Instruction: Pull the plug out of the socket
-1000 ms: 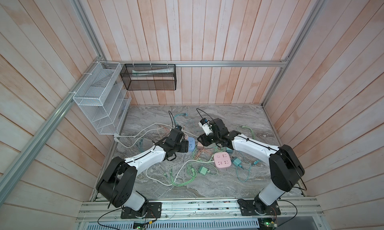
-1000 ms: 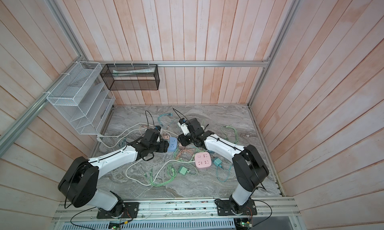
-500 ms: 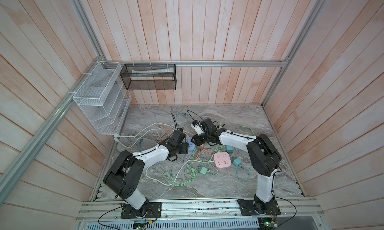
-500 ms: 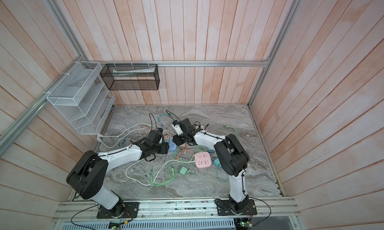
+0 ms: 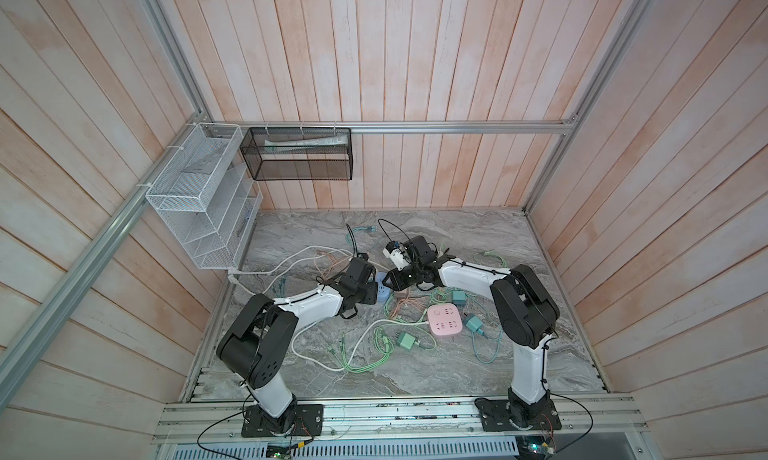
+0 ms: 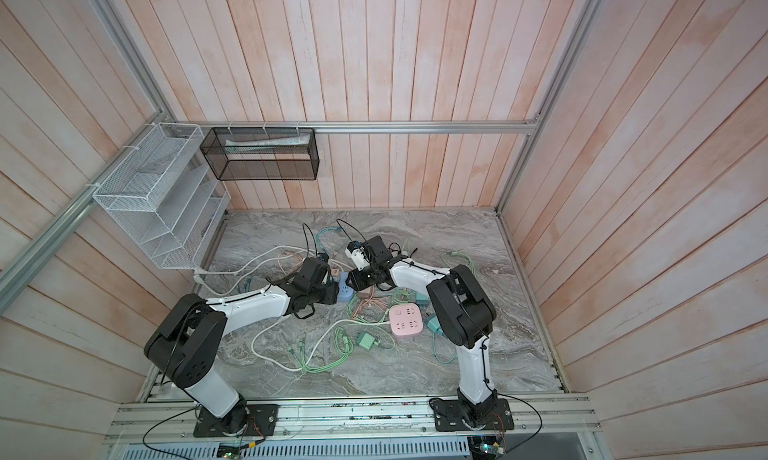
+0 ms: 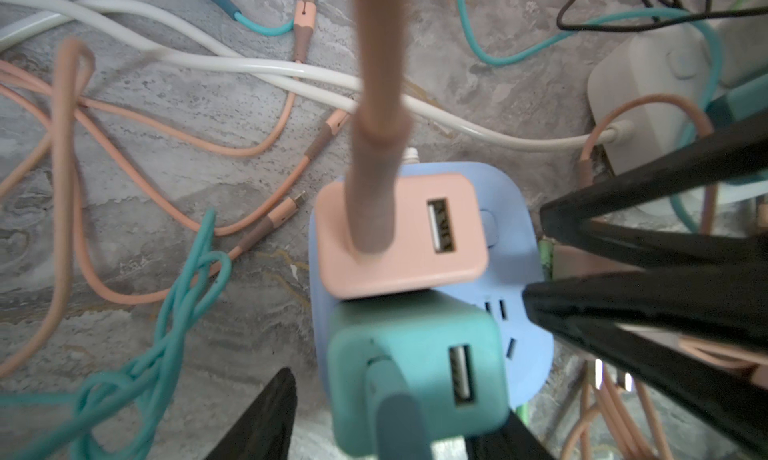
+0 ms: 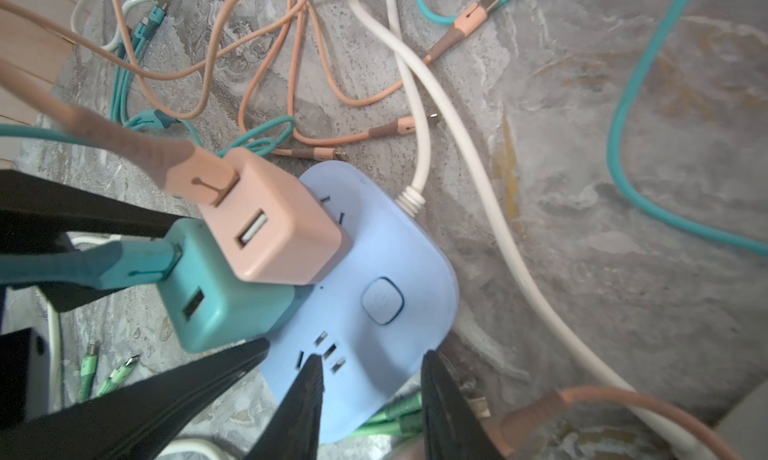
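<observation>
A blue socket lies on the marble floor with two plugs in its top. One is a teal plug, the other a pink plug just beyond it. My left gripper straddles the teal plug, open, with a gap still showing beside one finger. My right gripper is open at the far corner of the blue socket. One of its fingers lies over the top face and the other stands beside the edge.
Pink, teal, green and white cables tangle all round the socket. A pink socket cube, a green adapter and a teal adapter lie toward the front right. A white socket sits close behind. Wire racks hang on the left wall.
The right gripper has come in leftward to the blue socket's corner. Both grippers' jaws have narrowed. The left gripper has stayed over the teal plug.
</observation>
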You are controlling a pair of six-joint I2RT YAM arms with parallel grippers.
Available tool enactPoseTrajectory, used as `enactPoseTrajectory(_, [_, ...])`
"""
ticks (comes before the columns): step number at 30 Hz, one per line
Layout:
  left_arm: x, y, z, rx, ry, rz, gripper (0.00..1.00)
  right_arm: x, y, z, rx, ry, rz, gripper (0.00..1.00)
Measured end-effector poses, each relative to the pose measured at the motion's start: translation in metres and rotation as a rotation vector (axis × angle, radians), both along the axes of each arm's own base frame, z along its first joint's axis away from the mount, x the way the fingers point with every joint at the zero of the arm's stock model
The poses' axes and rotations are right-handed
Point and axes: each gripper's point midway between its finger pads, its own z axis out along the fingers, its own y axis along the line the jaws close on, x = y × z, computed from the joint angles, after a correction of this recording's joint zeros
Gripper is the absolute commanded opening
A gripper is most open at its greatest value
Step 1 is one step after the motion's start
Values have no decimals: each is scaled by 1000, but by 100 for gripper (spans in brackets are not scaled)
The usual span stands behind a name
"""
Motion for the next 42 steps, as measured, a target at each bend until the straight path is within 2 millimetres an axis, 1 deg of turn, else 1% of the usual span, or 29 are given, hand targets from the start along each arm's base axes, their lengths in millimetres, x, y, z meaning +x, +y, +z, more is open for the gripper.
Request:
enactPoseTrajectory(2, [3, -1, -1, 10, -4, -3, 62, -4, 3, -1, 7, 12, 10, 36])
enactPoseTrajectory(7, [8, 2, 0, 32, -22, -5, 62, -12, 14, -2, 28, 27, 35, 32])
enactPoseTrajectory(13, [8, 9, 3, 32, -44, -7, 63, -17, 17, -3, 39, 42, 42, 33])
enactPoseTrajectory(17, [6, 11, 8, 22, -62, -17, 65, -15, 15, -2, 38, 35, 37, 40])
enactPoseTrajectory(20, [6, 9, 14, 10, -80, -26, 67, -8, 9, -2, 30, 27, 16, 44])
enactPoseTrajectory(26, [7, 5, 23, -14, -108, -51, 66, 4, -2, -3, 17, 17, -22, 45])
enactPoseTrajectory(30, [7, 3, 22, -18, -105, -65, 64, 4, -3, -3, 17, 17, -25, 46])
enactPoseTrajectory(39, [6, 4, 4, 6, -72, -71, 63, 9, 0, -5, 18, 18, -25, 47])
enactPoseTrajectory(42, [6, 4, 3, 8, -69, -71, 62, 9, 0, -9, 12, 24, -25, 47])
